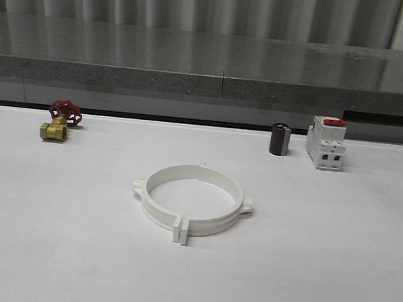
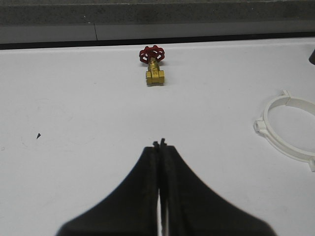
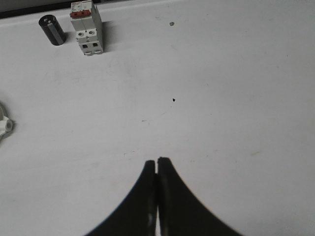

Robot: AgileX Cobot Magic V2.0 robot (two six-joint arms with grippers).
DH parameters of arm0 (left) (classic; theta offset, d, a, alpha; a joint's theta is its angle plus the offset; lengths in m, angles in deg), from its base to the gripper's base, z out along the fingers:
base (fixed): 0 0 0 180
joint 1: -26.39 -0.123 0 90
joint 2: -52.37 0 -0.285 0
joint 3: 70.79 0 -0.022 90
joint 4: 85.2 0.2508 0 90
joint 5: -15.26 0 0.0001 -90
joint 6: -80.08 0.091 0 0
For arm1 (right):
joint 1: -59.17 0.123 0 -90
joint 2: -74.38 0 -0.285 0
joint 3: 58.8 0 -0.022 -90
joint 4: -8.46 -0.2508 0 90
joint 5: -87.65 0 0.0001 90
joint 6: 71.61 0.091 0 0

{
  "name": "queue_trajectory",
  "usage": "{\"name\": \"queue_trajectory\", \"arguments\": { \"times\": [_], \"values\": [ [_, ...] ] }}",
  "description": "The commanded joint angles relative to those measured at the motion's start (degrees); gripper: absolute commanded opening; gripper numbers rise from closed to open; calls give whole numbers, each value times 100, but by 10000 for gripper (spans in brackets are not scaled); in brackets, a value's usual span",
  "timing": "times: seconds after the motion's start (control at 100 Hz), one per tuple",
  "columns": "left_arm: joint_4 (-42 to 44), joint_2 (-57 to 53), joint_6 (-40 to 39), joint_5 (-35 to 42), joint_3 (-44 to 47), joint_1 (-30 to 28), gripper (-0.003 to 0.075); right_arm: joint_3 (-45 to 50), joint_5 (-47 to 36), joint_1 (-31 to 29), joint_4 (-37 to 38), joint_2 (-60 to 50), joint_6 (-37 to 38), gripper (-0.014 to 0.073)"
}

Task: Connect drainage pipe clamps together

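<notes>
At the centre of the front view, the drainage pipe clamps [image 1: 193, 203] were plain white on a white table [image 1: 47, 250]. At upper left a brass-yellow valve [image 1: 56, 128] carried a red handwheel. At upper right stood a black cylinder [image 1: 280, 140] and a white switch [image 1: 325, 144] topped red. Both wrist views showed black fingers [image 2: 142, 196] [image 3: 177, 206].

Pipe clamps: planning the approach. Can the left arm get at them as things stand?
Probably yes. In the left wrist view, only bare table lies between the shut left tool and the pipe clamps; the brass valve sits well aside.
</notes>
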Motion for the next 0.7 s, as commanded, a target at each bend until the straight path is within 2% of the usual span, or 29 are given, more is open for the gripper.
{"name": "queue_trajectory", "arguments": {
  "times": [0.0, 0.55, 0.69],
  "values": [
    [11, -2, -5, 424, -155, -8, -20, -141, -312, -40, 209, 5, -52, -66],
    [11, -2, -5, 424, -155, -8, -20, -81, -330, -40, 239, -2, -52, -66],
    [11, -2, -5, 424, -155, -8, -20, 247, -1073, -77, 114, -252, -273, -66]
  ]
}}
